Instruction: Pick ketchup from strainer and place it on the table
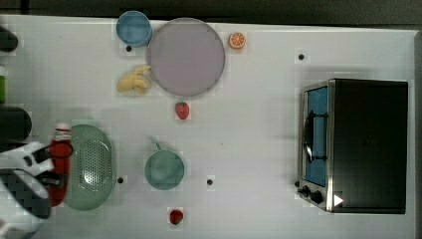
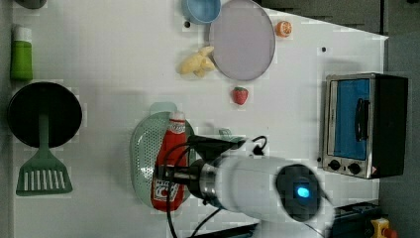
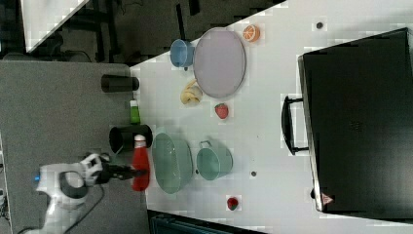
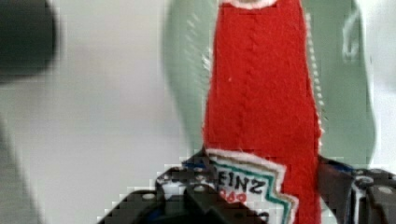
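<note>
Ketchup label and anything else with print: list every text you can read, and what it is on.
"EINZ": on the ketchup label, wrist view; the first letter is hidden behind the gripper.
Digits below it on the label: too blurred to read.
White triangle mark on the oven corner, top view: no legible text.

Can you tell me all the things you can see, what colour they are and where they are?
ketchup: 1, red with white cap, held over the strainer's edge at the top view's left
strainer: 1, pale green, on the table
cup with handle: 1, teal-green, beside the strainer
cup: 1, blue, touching the plate
plate: 1, grey-lilac, top view's upper middle
bananas: 1 bunch, yellow, beside the plate
strawberries: 2, red, one below the plate, one near the bottom edge
orange half: 1, orange, right of the plate
toaster oven: 1, black and silver, top view's right
spatula: 1, green
green bottle: 1
gripper: 1, black, shut on the ketchup
</note>
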Controlling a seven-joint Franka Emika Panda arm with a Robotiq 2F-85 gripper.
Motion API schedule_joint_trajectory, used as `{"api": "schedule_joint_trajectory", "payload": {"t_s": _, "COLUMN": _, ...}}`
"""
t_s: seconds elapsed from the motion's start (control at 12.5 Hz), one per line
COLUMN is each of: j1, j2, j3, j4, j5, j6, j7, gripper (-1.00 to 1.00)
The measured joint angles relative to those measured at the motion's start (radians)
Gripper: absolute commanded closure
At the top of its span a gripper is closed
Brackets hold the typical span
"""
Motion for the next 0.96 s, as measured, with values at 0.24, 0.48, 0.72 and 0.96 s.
{"api": "schedule_joint_trajectory", "payload": {"t_s": 0.24, "j1": -0.013, "j2": -0.064, "j3": 0.013, "j4": 0.165, "j5": 0.084, "j6": -0.226, "j7": -0.074, "gripper": -0.21}}
{"api": "schedule_joint_trajectory", "payload": {"t_s": 0.48, "j1": -0.059, "j2": -0.083, "j3": 0.019, "j4": 0.259, "j5": 0.110, "j6": -0.361, "j7": -0.151, "gripper": -0.21}}
{"api": "schedule_joint_trajectory", "payload": {"t_s": 0.72, "j1": -0.133, "j2": -0.118, "j3": -0.020, "j4": 0.272, "j5": 0.102, "j6": -0.400, "j7": -0.213, "gripper": -0.21}}
{"api": "schedule_joint_trajectory", "payload": {"t_s": 0.96, "j1": -0.209, "j2": -0.137, "j3": -0.109, "j4": 0.285, "j5": 0.091, "j6": -0.419, "j7": -0.236, "gripper": -0.21}}
